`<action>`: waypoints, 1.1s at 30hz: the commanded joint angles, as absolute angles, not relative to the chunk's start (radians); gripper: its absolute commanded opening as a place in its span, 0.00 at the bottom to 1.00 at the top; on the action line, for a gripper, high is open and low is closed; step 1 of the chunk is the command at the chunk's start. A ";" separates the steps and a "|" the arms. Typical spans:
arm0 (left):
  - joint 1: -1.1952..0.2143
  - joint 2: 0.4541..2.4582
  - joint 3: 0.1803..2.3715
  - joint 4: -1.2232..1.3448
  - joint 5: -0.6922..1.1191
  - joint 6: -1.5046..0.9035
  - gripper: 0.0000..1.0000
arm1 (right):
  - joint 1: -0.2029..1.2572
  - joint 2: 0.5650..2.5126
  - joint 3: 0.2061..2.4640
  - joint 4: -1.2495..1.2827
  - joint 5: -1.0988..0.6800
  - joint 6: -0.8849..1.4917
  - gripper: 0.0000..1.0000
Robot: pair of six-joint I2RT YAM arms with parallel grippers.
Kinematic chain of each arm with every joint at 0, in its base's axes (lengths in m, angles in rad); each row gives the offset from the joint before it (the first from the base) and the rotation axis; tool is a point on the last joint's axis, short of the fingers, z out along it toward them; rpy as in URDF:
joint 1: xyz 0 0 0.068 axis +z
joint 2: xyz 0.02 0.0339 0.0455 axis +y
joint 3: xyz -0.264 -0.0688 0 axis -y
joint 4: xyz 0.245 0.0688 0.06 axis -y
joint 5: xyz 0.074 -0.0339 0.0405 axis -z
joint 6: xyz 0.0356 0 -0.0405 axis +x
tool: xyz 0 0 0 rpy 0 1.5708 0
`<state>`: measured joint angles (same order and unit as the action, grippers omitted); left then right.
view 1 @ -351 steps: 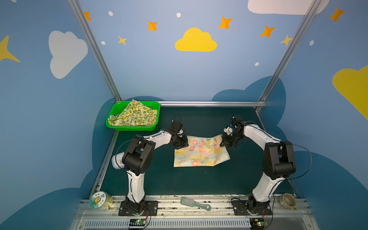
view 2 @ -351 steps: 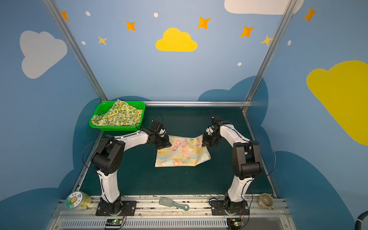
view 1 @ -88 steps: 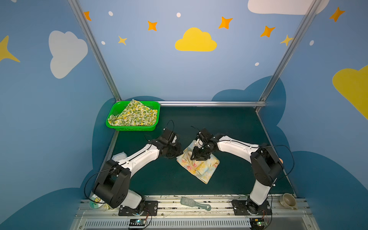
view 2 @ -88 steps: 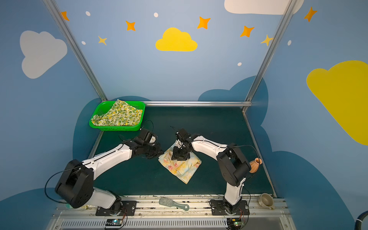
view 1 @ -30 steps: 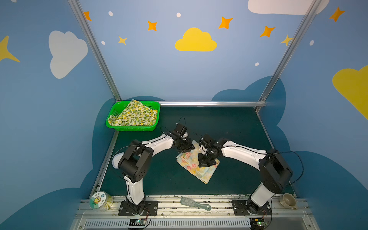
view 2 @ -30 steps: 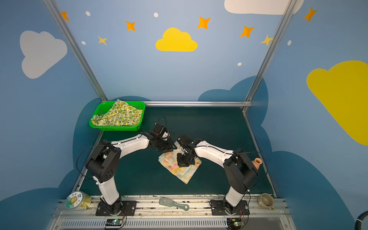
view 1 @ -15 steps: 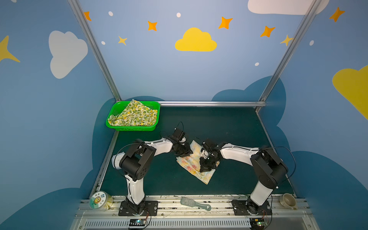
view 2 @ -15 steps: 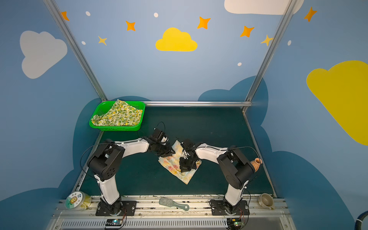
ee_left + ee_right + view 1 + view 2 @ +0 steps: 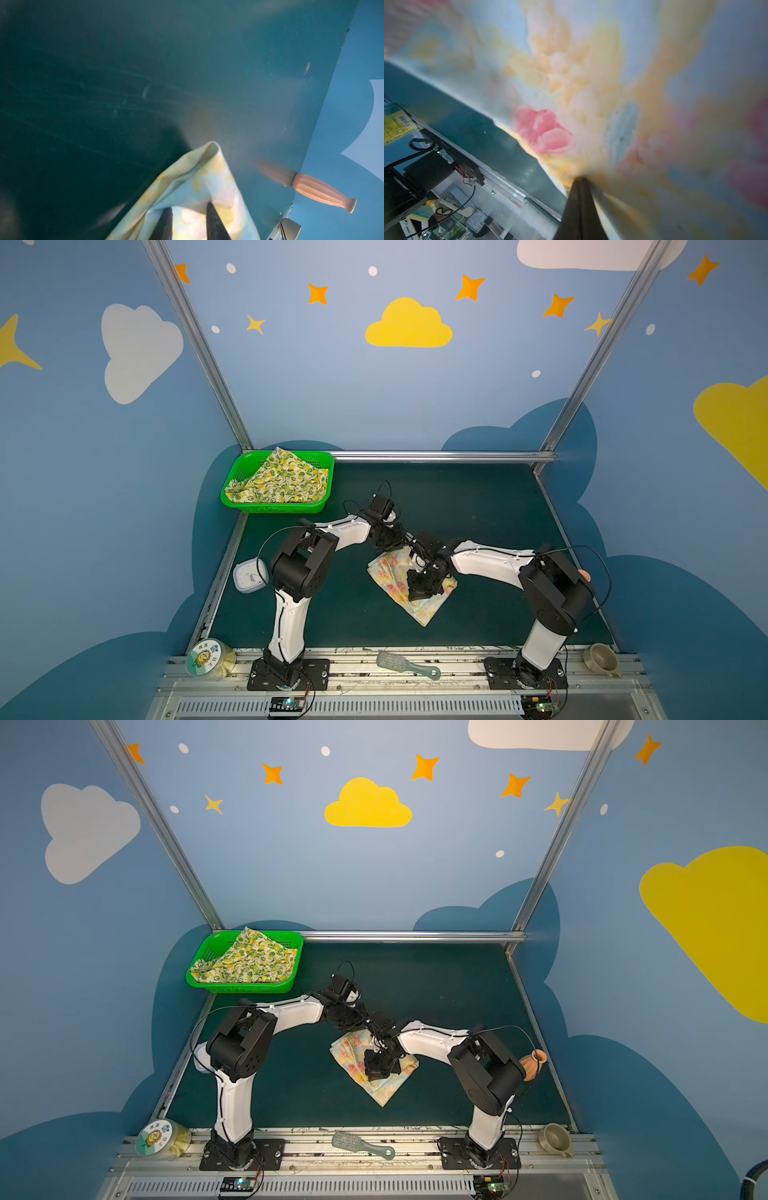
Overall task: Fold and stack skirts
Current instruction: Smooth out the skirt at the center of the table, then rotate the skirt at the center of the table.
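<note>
The pastel floral skirt (image 9: 390, 576) (image 9: 353, 1052) lies folded in a rough diamond on the dark green mat. My left gripper (image 9: 401, 545) (image 9: 365, 1025) is low at its far corner. In the left wrist view the gripper (image 9: 190, 205) stands narrowly open, its fingertips (image 9: 209, 207) tucked at a fold of the skirt (image 9: 197, 178). My right gripper (image 9: 415, 596) (image 9: 372, 1075) points down on the skirt's middle. It is shut (image 9: 581, 179), tip against the cloth (image 9: 591, 62). The lemon skirt (image 9: 278, 483) (image 9: 249, 959) lies crumpled in the green basket (image 9: 232, 506).
Left of the mat lies a white clock (image 9: 248, 576). On the front rail are a round tin (image 9: 208, 657), a brush (image 9: 405, 664) and a cup (image 9: 600, 657). A peach vase (image 9: 532, 1063) (image 9: 324, 193) lies at the mat's right edge behind the right arm.
The right gripper has slid toward the front across the floral skirt. The left gripper has settled lower at the skirt's far corner, its jaws a little wider. The skirt has been turned and folded smaller.
</note>
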<state>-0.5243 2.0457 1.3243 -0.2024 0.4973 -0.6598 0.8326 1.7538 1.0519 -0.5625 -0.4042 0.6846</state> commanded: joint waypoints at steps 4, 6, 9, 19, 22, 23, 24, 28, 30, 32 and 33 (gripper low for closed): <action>-0.526 1.919 1.300 -0.263 0.487 -0.654 0.31 | 0.723 1.596 1.110 -0.693 -0.444 0.631 0.00; -0.532 1.888 1.266 -0.264 0.489 -0.682 0.31 | 0.667 1.579 1.122 -0.713 -0.442 0.598 0.00; -0.544 1.860 1.193 -0.236 0.496 -0.744 0.31 | 0.574 1.591 1.123 -0.705 -0.461 0.564 0.00; -0.565 1.921 1.061 -0.164 0.470 -0.826 0.30 | 0.466 1.766 1.079 -0.636 -0.477 0.527 0.00; -0.561 1.957 1.088 -0.178 0.467 -0.808 0.29 | 0.478 1.778 1.029 -0.604 -0.472 0.541 0.00; -0.558 1.969 1.102 -0.186 0.465 -0.799 0.29 | 0.482 1.777 1.006 -0.588 -0.474 0.552 0.00; -0.554 1.984 1.117 -0.193 0.465 -0.789 0.29 | 0.487 1.775 0.983 -0.574 -0.473 0.562 0.00; -0.545 2.044 1.203 -0.221 0.467 -0.740 0.29 | 0.523 1.759 0.906 -0.536 -0.456 0.612 0.00; -0.543 2.079 1.260 -0.237 0.466 -0.712 0.29 | 0.563 1.747 0.874 -0.517 -0.445 0.654 0.00; -0.541 2.106 1.315 -0.239 0.466 -0.690 0.29 | 0.611 1.731 0.857 -0.497 -0.432 0.706 0.00; -0.540 2.116 1.347 -0.240 0.469 -0.678 0.29 | 0.639 1.721 0.852 -0.479 -0.423 0.735 0.00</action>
